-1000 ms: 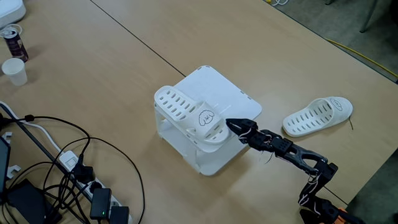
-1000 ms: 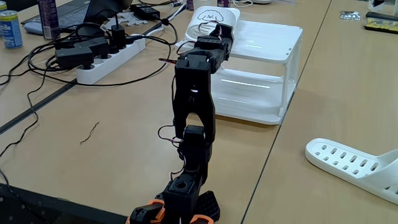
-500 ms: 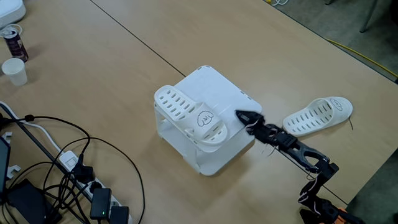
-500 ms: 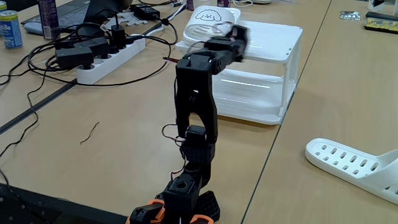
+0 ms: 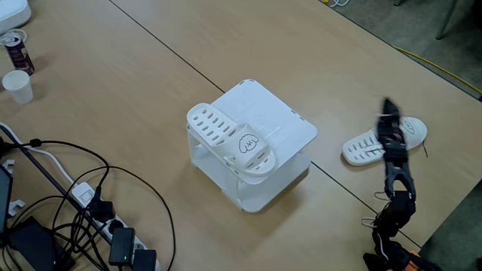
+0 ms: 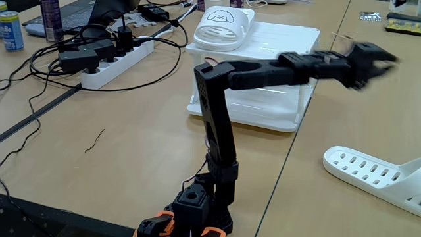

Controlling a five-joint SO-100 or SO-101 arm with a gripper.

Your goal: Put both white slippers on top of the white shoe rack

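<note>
- One white slotted plastic slipper (image 5: pixel 232 141) lies on the white box-like shoe rack (image 5: pixel 282 124) — at its left edge.
- Its twin (image 5: pixel 363 145) lies on the wooden table (image 5: pixel 113 83).
- Black gripper (image 6: pixel 376 60) hovers above, blurred — grip state unclear, apparently empty.

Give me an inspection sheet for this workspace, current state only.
Surface: light wood table with a dark seam.
Job's things: one white slipper lies on the white shoe rack; second slipper on the table.
Clutter: paper cup, can, blue can.
Gripper: gripper above the table near the second slipper, motion-blurred; jaw state unclear.
Cables: black cables and power strip on the table.
Surroundings: yellow cable on the floor.
</note>
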